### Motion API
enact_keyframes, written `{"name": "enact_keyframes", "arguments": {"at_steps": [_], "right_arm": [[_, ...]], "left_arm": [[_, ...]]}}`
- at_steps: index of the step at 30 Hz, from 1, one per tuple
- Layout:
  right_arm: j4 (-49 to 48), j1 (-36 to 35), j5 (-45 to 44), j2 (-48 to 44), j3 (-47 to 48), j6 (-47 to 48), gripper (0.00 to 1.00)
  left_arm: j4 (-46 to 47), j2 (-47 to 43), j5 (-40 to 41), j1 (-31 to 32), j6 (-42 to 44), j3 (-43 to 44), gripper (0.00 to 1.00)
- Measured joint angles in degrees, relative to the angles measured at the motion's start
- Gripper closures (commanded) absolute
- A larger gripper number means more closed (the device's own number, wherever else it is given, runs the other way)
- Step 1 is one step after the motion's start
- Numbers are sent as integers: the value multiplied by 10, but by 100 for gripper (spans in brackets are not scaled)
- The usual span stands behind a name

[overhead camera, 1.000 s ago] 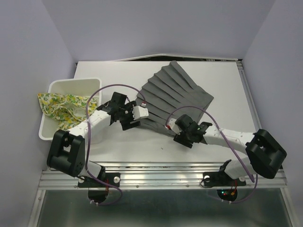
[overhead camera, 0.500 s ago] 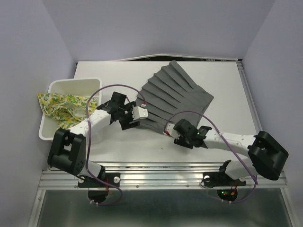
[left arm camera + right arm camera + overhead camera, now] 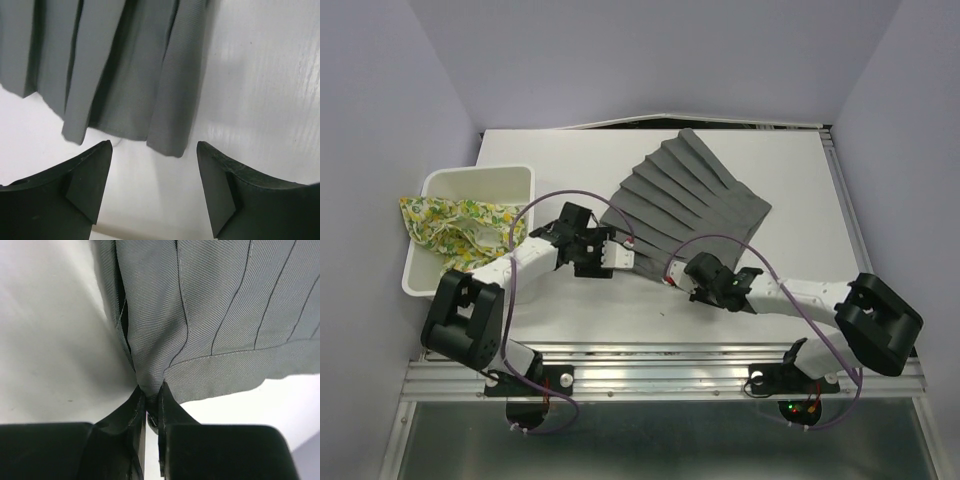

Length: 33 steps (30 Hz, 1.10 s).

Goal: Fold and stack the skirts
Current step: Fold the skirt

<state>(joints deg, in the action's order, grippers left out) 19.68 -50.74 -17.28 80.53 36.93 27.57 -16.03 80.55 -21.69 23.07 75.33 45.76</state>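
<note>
Right jaws pinching grey skirt [image 3: 210, 315] corner, left jaws spread near hem

Grey pleated skirt [image 3: 685, 200] fanned flat on table [image 3: 560, 160], lemon-print skirt [image 3: 450, 225] crumpled in basket [image 3: 480, 170]

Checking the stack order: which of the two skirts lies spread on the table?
The plain grey pleated cloth skirt; the yellow-green lemon-print skirt sits bunched in the white plastic basket.

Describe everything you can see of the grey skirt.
The grey skirt is plain, finely woven cloth with fan-like pleats, spread mostly flat on the white table. The right gripper is shut on its near edge, bunching the cloth there. The left gripper hangs open at its near left corner.
</note>
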Motion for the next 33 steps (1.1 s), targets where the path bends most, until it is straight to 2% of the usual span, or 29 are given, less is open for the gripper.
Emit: {"name": "enact_keyframes", "arguments": {"at_steps": [3,6,9,10,11,12,13,14,18,23,33], "right_arm": [[8,0,14,-18,0,-13,99],[17,0,23,-37,0,-22,99],[24,0,28,-49,2,-30,99],[27,0,30,-51,3,-32,99],[30,0,33,-52,5,-34,99],[33,0,35,-52,6,-34,99],[39,0,40,-52,10,-36,99],[44,0,45,-52,14,-38,99],[67,0,79,-59,30,-39,99],[108,0,164,-65,63,-38,99],[233,9,338,-65,207,-53,99]], "left_arm": [[16,42,6,14,9,0,27],[17,78,5,19,9,9,39],[33,100,8,20,3,27,65],[34,111,9,20,1,34,69],[33,119,10,19,-5,40,80],[32,121,10,19,-7,42,80],[28,120,9,19,-9,43,93],[24,118,10,17,-12,43,100],[-15,62,7,10,-26,43,100],[-82,-72,-11,-3,-55,53,100],[-188,-165,-21,-3,-121,149,100]]}}
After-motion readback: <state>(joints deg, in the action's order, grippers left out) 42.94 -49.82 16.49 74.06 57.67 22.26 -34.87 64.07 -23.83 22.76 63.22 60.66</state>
